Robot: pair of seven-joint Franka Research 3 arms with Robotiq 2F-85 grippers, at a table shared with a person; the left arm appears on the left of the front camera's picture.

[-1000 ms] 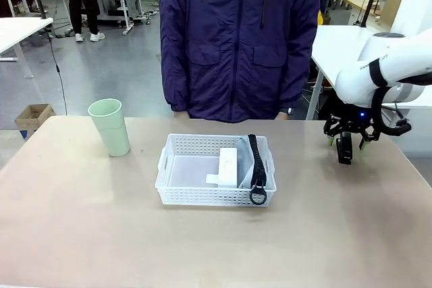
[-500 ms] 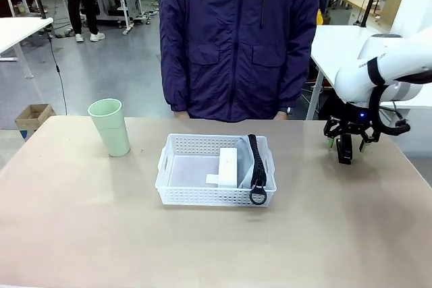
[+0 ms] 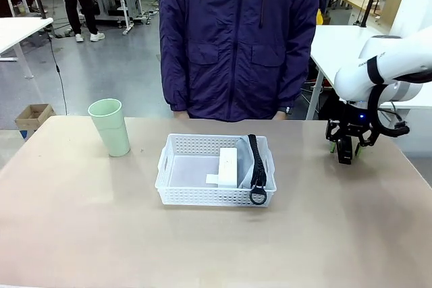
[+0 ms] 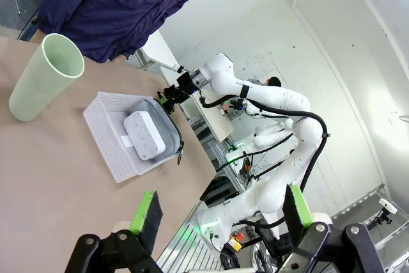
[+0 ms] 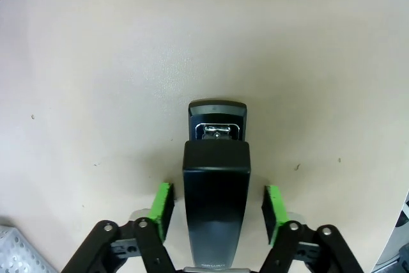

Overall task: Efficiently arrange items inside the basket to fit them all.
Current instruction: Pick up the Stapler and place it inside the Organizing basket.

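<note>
Since a second ago the right pincer (image 3: pixel 346 149) has drawn its fingers in: spread wide then, it is now closing around the small slim black device (image 5: pixel 217 177), which lies on the tabletop (image 3: pixel 88 227). In the right wrist view the green pads (image 5: pixel 164 211) flank the device's long sides. This pincer is at 3 o'clock of the white basket (image 3: pixel 196 197), well apart from it. Nothing else has shifted.

Inside the basket the grey pouch (image 3: pixel 244 160) lies along the 3 o'clock end, its black strap (image 3: pixel 255 160) running to the near rim, where the ring (image 3: pixel 258 197) hangs over. The white box (image 3: pixel 228 166) lies just beside the pouch, at its 9 o'clock. The pale green cup (image 3: pixel 110 127) stands upright on the tabletop at 10 o'clock of the basket, apart from it.

The left pincer (image 4: pixel 222 204) has its fingers wide apart, nothing between them.
</note>
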